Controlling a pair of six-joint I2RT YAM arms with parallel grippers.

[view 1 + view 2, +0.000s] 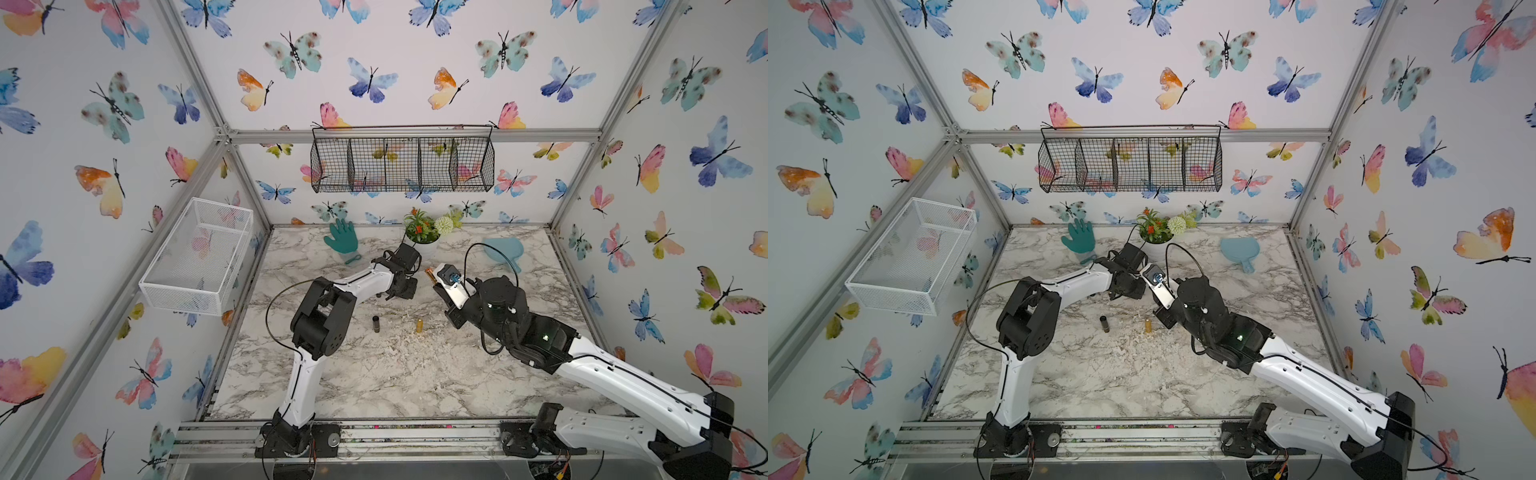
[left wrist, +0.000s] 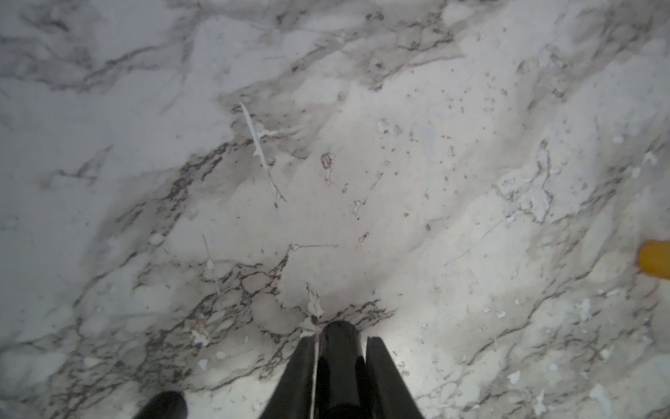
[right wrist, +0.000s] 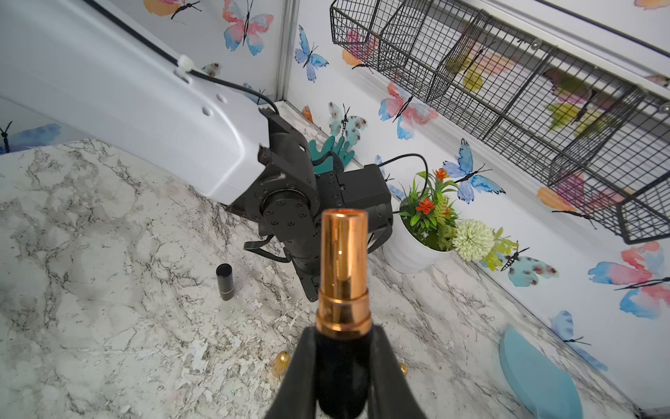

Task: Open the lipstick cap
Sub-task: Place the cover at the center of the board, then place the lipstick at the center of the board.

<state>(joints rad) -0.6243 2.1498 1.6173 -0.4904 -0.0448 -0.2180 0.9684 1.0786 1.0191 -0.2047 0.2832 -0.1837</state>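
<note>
A marbled bench (image 1: 395,374) is enclosed by walls papered with butterflies. Along its back edge a green glove (image 1: 341,237), a potted plant (image 1: 422,230) in a white pot and a pale blue dish (image 1: 503,251) with a short handle are set in a row. A black wire basket (image 1: 402,164) is hung on the back wall above them. A white wire basket (image 1: 183,291) is fixed to the left wall.

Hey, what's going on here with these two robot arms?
They are uncapping a lipstick. The right pincer is shut on the lipstick, whose copper inner tube is bare, so the cap is off. The black cap sits between the fingers of the left pincer, pointing down at the marble table. Thin gaps show on both sides of it, so that pincer looks open. A black lipstick and a gold lipstick stand on the table nearby.
</note>
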